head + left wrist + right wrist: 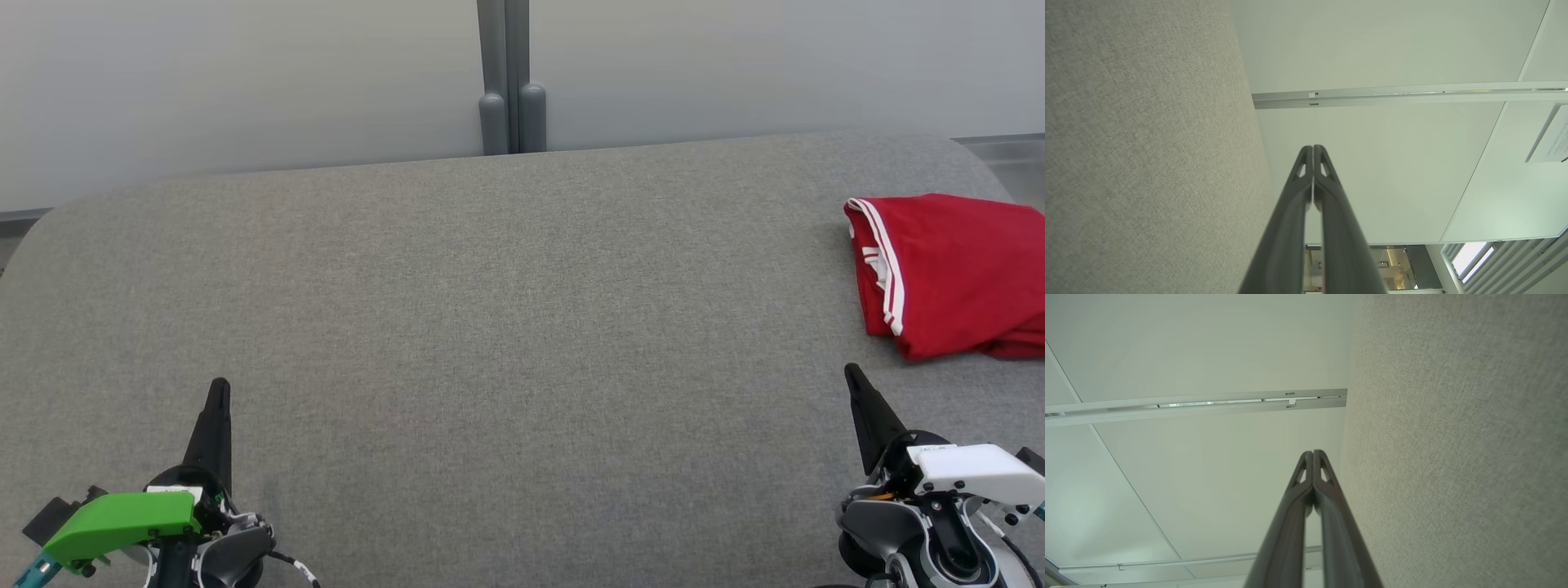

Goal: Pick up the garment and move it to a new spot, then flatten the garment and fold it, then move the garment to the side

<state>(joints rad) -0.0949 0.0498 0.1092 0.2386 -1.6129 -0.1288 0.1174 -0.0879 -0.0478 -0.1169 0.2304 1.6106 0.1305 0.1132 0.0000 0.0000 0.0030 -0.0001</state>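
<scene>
Our grey fabric-covered table point(490, 327) spreads wide, open surface running from its rounded left end across the middle. Near its right end lies the folded red garment point(947, 269) with white stripes, cut off by the picture's edge. It sits ahead and right of our right gripper point(851, 371), near but apart, and well away from our left gripper point(219, 385). Both are clenched on nothing.
</scene>
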